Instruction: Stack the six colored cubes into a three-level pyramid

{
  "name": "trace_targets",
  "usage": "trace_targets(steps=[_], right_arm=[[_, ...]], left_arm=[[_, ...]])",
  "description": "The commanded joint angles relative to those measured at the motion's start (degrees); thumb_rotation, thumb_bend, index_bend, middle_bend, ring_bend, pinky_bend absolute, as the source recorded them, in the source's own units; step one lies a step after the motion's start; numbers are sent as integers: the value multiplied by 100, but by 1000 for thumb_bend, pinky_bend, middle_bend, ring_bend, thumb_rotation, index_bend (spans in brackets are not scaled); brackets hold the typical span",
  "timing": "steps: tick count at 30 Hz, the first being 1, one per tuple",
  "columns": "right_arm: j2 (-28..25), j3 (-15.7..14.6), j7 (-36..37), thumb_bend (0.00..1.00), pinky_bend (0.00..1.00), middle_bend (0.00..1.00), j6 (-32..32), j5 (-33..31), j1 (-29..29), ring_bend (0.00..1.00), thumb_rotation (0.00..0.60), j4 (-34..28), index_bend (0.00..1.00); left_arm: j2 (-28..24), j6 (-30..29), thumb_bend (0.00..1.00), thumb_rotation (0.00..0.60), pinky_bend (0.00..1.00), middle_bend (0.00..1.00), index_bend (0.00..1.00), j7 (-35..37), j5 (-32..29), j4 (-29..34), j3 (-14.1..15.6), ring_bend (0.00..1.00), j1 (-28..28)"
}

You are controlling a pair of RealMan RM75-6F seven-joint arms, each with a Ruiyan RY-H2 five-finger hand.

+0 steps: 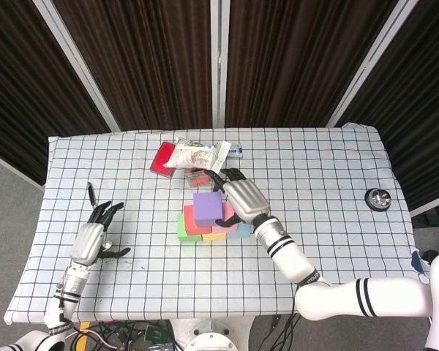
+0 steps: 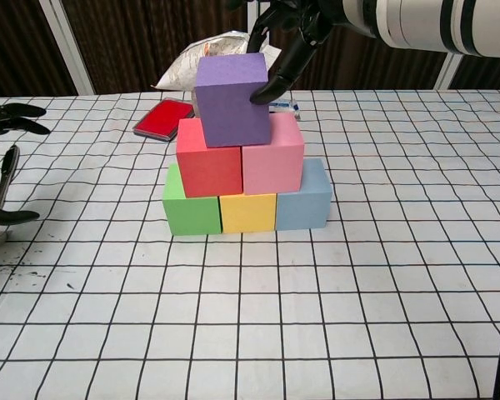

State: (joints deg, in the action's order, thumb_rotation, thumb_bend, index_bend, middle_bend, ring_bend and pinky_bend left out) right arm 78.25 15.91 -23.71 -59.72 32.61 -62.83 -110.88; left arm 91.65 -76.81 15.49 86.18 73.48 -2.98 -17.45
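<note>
Lab: gridded tablecloth [image 1: 336, 168] on table, dark curtains [image 1: 154, 58] behind

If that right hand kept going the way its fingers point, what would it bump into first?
Probably the purple cube topping the pyramid: the right hand reaches toward it, one fingertip at its side. Actual contact is unclear.

Both views are evenly and brightly lit from overhead, and no hard shadows are cast on the checked tablecloth [image 1: 336, 175]; only soft, short shadows are seen under the cubes. The dark curtains [image 1: 146, 58] are rendered almost black, with little detail kept. Focus is sharp across the head view. In the chest view, mild barrel distortion is shown by the bowed grid lines toward the edges, and no glare is noted.
</note>
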Motion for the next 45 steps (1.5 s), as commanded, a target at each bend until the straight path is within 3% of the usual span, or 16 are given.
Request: trace_targets(steps=[1,45], right_arm=[[-1,2,-4,158,0,389,16,-7,0,63,600,2,0],[-1,17,46,161,0,388,177,103,21,63,600,80,0]], left_arm=[[1,9,0,600,7,130,95,8,-6,-1,0,0,0],[24,38,0,600,7,130,95,21,-25,-44,7,0,2]])
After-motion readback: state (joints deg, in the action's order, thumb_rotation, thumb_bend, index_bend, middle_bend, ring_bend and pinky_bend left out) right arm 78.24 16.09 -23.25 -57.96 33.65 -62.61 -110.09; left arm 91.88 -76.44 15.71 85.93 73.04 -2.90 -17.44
